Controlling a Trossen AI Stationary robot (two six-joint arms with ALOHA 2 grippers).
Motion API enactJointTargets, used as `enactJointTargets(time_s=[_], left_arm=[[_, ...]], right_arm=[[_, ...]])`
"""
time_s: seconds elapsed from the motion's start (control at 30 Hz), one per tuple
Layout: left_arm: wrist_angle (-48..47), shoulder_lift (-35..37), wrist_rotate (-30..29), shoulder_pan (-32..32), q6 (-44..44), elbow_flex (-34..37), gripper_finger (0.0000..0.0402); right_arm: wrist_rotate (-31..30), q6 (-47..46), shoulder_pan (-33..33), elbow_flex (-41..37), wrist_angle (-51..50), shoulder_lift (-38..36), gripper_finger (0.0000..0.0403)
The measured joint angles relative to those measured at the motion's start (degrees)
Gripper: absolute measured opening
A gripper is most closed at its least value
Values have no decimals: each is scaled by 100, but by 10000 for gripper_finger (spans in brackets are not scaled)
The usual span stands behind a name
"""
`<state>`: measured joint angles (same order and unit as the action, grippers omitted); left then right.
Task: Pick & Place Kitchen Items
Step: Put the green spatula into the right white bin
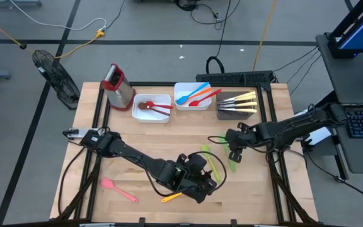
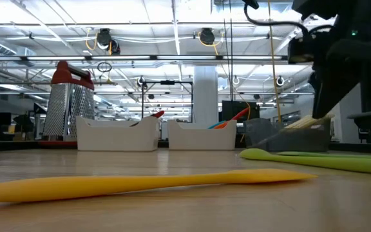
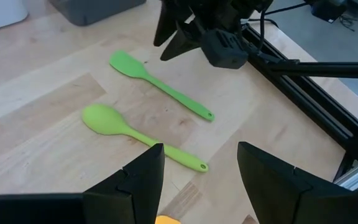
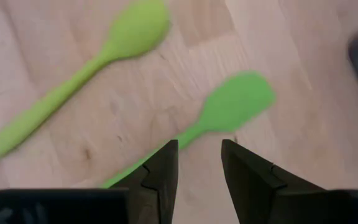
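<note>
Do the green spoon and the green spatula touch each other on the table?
Apart. In the left wrist view bare wood shows all along between the green spoon and the green spatula.

Bare wood lies under my left gripper (image 3: 197, 177); just ahead lie the green spoon (image 3: 138, 135) and green spatula (image 3: 160, 85), and my right gripper (image 3: 219, 40) blocks beyond them.

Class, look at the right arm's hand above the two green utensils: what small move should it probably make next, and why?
Probably lower straight down and close on the green spatula's handle. The right hand hangs open above that handle, not yet touching it, and the green spoon lies apart to one side. The left hand is open too, near the spoon's handle end, so it seems placed for the spoon.
</note>
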<state>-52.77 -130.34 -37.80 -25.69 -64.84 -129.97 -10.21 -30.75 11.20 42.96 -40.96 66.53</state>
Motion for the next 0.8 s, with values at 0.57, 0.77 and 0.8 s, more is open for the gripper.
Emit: enactJointTargets(time_s=[0.57, 0.77, 0.8], left_arm=[[39, 0, 15, 4, 7, 0, 209], [37, 0, 15, 4, 40, 0, 209], [37, 0, 15, 4, 62, 0, 209]], right_arm=[[-25, 1277, 0, 0, 751, -9, 152], [-290, 1347, 0, -118, 865, -11, 215], [-394, 1345, -2, -190, 879, -9, 226]])
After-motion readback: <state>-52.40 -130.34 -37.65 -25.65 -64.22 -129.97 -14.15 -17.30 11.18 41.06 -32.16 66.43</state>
